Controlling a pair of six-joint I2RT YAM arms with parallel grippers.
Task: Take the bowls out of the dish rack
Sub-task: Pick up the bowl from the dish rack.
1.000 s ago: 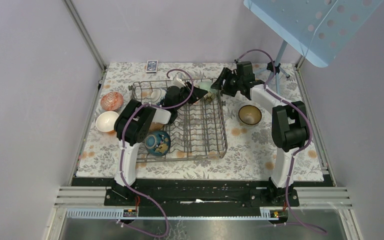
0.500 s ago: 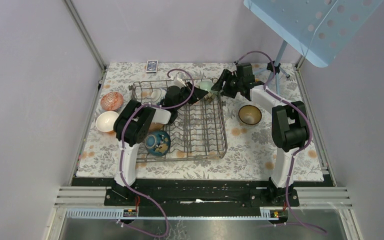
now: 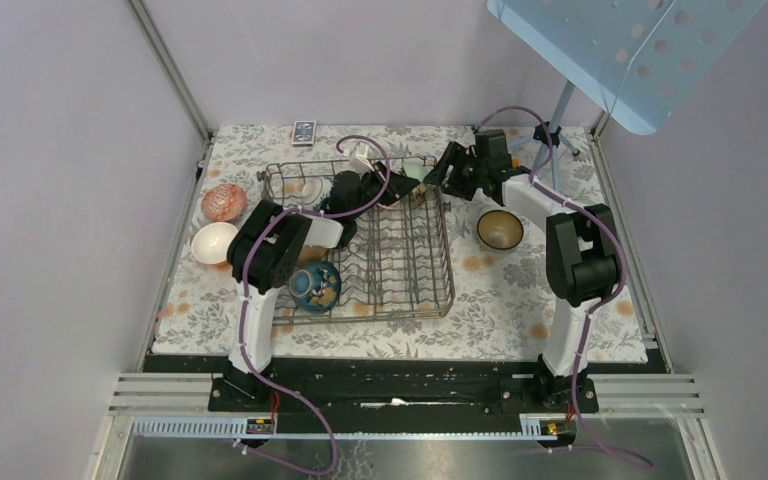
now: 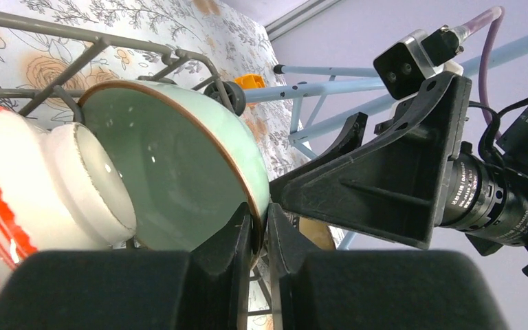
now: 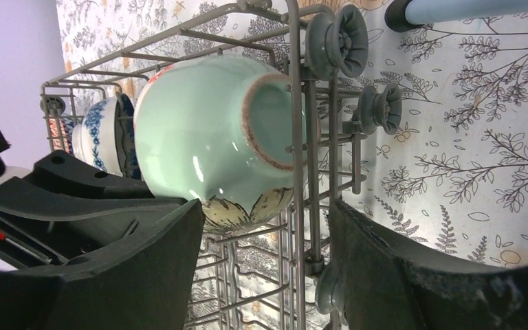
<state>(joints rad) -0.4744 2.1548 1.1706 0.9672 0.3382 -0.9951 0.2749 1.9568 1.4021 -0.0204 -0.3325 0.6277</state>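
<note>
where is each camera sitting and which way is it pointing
Top external: above and behind the arm bases, looking down at the table and dish rack; left arm and right arm show whole.
Left wrist: on the left arm over the rack's far end, facing right; its left gripper pinches the green bowl rim.
Right wrist: outside the rack's far right corner, facing left at the bowl's underside between its open right gripper.
Shared: both wrist views show that green bowl.

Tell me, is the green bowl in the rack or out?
In. The green bowl stands on edge inside the rack, with the left gripper pinching its rim.
</note>
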